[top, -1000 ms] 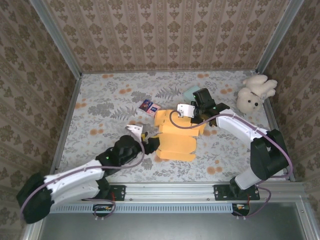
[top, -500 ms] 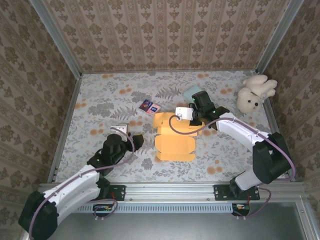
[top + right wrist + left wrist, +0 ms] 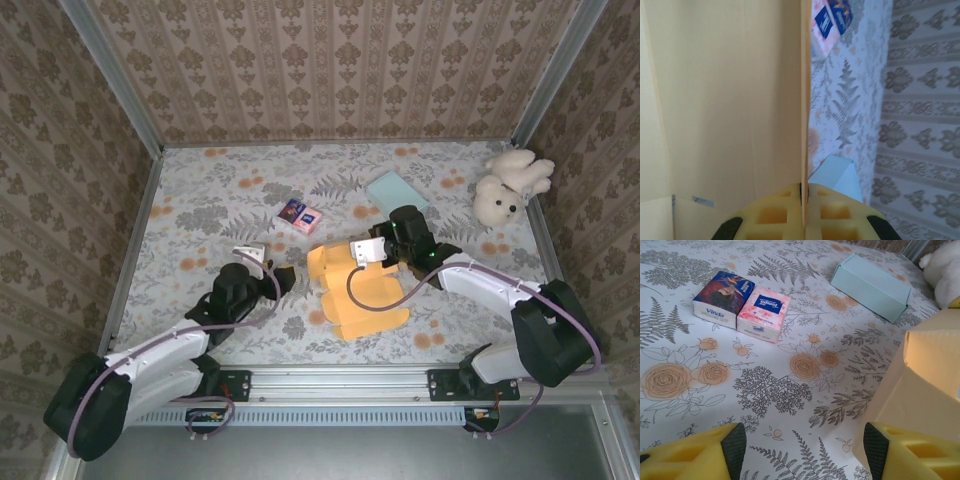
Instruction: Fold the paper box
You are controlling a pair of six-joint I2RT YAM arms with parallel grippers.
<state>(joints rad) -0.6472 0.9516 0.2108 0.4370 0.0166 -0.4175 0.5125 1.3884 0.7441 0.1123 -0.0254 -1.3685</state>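
While my right gripper (image 3: 381, 252) pinches a panel of the paper box (image 3: 352, 292), the box lies near the middle of the table (image 3: 200, 195), between my two arms and closer to the near edge. From the top camera it is yellow-orange card, mostly flat. Its long axis runs roughly far to near, with the near end skewed a bit to the right and small flaps along that near edge. The far-right part, where I grip, looks lifted off the table. In the right wrist view the right gripper (image 3: 804, 202) is pressed together on the panel's edge. The sheet stands edge-on between my pads (image 3: 774, 215) and runs straight away from the camera, with a broad face of the paper box (image 3: 725, 95) to its left. My left gripper (image 3: 281, 277) sits just left of the box a little above the table, pointing toward it. In the left wrist view the left gripper (image 3: 800, 452) is spread with nothing between its fingers. The right-hand finger is just beside the paper box (image 3: 920, 390); I cannot tell if it touches. Beyond lie a blue tissue pack (image 3: 724, 299) and a pink tissue pack (image 3: 763, 313), touching side by side. A pale blue carton (image 3: 871, 286) lies farther back. A white plush toy (image 3: 510, 187) is at the far right, well apart from the box.
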